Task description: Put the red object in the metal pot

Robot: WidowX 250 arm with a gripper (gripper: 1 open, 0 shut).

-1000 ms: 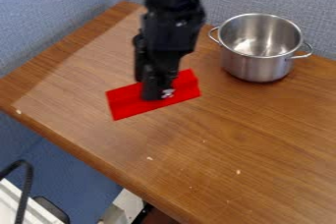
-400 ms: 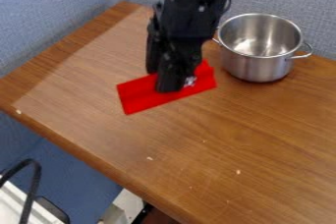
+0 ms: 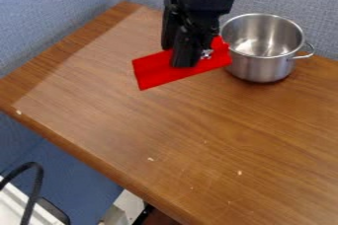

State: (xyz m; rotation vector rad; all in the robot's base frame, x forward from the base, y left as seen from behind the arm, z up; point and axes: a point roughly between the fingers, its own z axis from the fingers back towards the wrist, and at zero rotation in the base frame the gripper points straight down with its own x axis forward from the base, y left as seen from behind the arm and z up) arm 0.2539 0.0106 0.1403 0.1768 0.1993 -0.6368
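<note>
The fingers are clamping the red object just left of the metal pot; it needs lifting clear of the rim before centring.

The metal pot stands near the far right corner of the table, and its open top has nothing over it. The pincer is just left of the pot, closed on the red object, which reaches right up to the pot's side. A blue wall blocks the back. The front of the table is bare wood.
</note>
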